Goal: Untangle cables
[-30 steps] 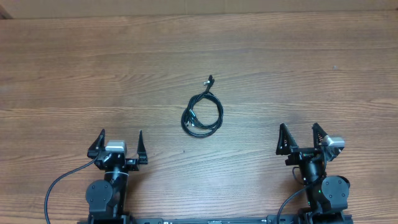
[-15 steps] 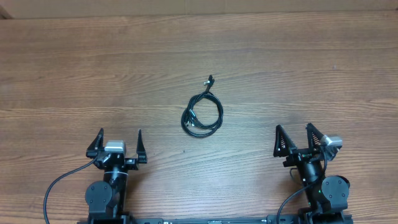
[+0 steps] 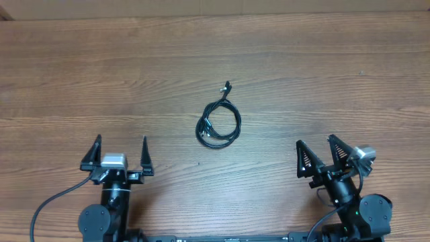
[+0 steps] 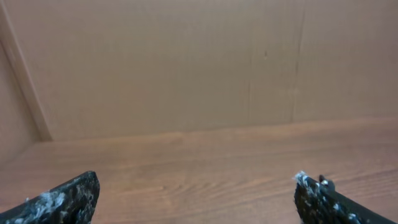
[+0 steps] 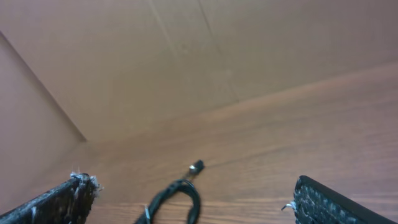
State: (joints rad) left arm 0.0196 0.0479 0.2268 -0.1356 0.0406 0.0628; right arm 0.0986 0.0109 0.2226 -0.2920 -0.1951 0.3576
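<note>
Lying coiled on the table (image 3: 101, 67), the cables (image 3: 218, 124) touch nothing; the left gripper (image 3: 121, 139) and the right gripper (image 3: 314, 140) stand released and empty at the near side.

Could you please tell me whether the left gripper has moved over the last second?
Yes. In the overhead view the left gripper has shifted toward the picture's left edge, farther from the cables, which lie unmoved.

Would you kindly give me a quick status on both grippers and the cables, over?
Left gripper open, empty. Right gripper open, empty. Cables coiled in one loop ahead of both, untouched. Nothing seen in the way.
</note>
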